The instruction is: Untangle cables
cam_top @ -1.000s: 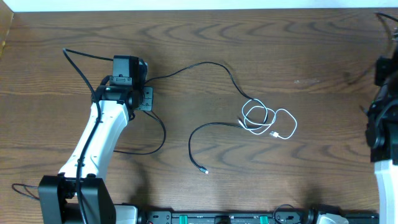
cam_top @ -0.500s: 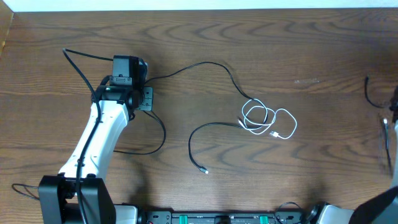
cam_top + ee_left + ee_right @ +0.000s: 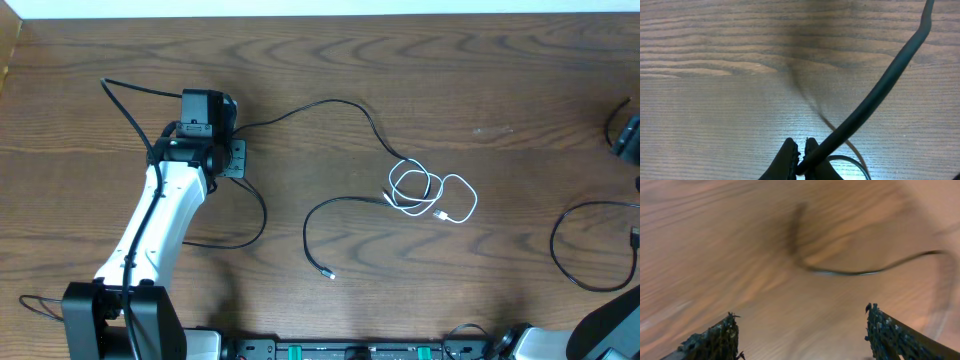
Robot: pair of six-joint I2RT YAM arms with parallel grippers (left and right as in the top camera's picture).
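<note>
Several cables | brown wood-grain table | white band along far edge

The right end effector, jaws spread wide, hangs above a thin black cable on the table.

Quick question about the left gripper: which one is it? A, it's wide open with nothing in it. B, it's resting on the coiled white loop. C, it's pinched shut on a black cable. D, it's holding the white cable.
C: the left wrist view shows the left gripper closed with a black cable clamped between its tips, while the white cable lies loose, well away from it.
</note>
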